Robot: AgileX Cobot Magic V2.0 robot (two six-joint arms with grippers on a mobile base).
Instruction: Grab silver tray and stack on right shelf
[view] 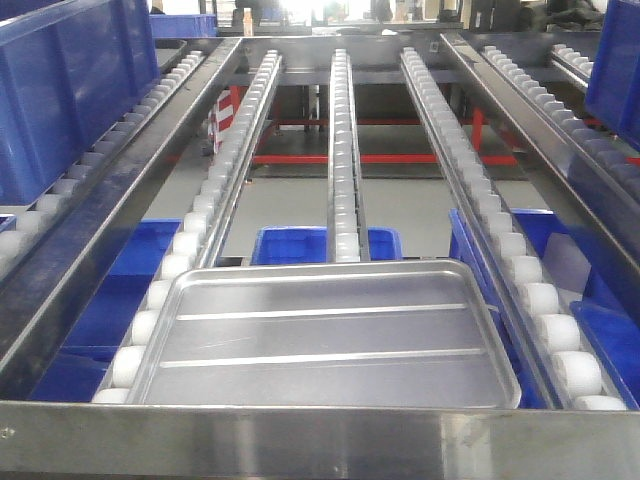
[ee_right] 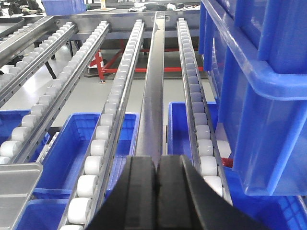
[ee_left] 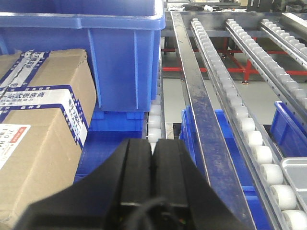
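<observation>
Silver tray (view: 330, 335) is seen lying flat, ridges up, on the white rollers (view: 545, 300) of the right shelf (view: 345, 150), near edge parked against the wide front bar (view: 300, 442). A big blue bin (ee_left: 96, 52) is sat on the lane to the left, with a taped cardboard box (ee_left: 38, 139) tucked beside it. Another blue crate (ee_right: 259, 96) is off to the far right. Left gripper (ee_left: 152, 143) is held low and pointed straight down the rack, fingers pressed together on nothing. Right gripper (ee_right: 157, 165) is posed the same way, lined up with a steel divider bar (ee_right: 152, 96), likewise squeezed together and empty. Neither is touching the tray, and only its corners are caught at the edges of the wrist views.
</observation>
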